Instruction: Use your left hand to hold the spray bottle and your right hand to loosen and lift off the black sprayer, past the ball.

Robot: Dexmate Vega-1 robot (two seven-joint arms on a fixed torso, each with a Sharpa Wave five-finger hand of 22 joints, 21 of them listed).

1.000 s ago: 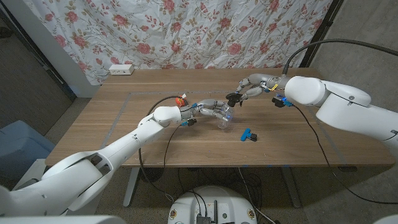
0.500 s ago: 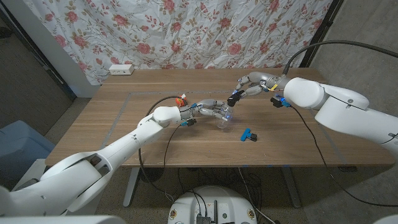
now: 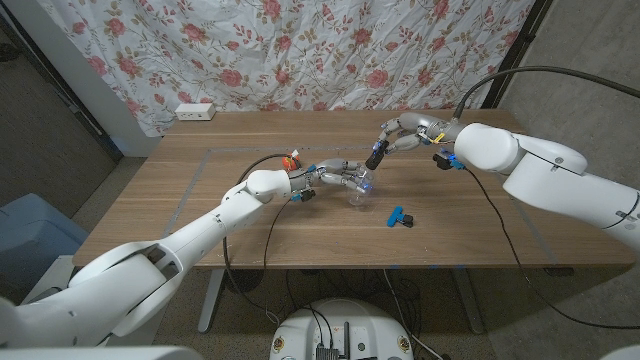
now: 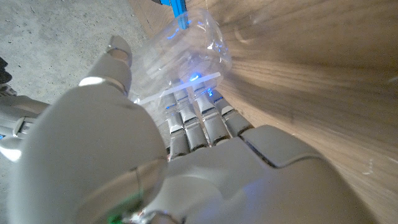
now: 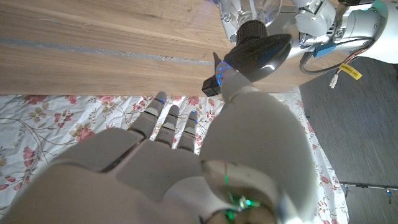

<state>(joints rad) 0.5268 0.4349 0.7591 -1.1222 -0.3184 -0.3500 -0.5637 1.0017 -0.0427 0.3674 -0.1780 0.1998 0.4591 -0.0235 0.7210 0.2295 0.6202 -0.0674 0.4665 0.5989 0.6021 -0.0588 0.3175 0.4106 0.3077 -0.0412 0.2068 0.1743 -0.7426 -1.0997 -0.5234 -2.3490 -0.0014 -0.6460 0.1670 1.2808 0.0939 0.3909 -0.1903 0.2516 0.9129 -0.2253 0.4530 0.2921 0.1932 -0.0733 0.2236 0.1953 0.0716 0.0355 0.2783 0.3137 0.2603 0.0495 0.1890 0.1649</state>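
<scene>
Clear plastic spray bottle (image 3: 359, 190) stands mid-tabletop (image 3: 200, 190), gripped by the left hand (image 3: 335, 178) with fingers closed around it. At one o'clock, the right hand (image 3: 400, 136) pinches the black sprayer (image 3: 376, 156), still on the bottle's neck; lifting it clear remains.

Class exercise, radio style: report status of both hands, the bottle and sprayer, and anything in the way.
Left robot hand grips clear spray bottle on table. Right robot hand holds black sprayer, still on bottle. Blue clip lies aside, not in the way.

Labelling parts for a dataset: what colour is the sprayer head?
Black; the sprayer head shows best in the right wrist view.
</scene>
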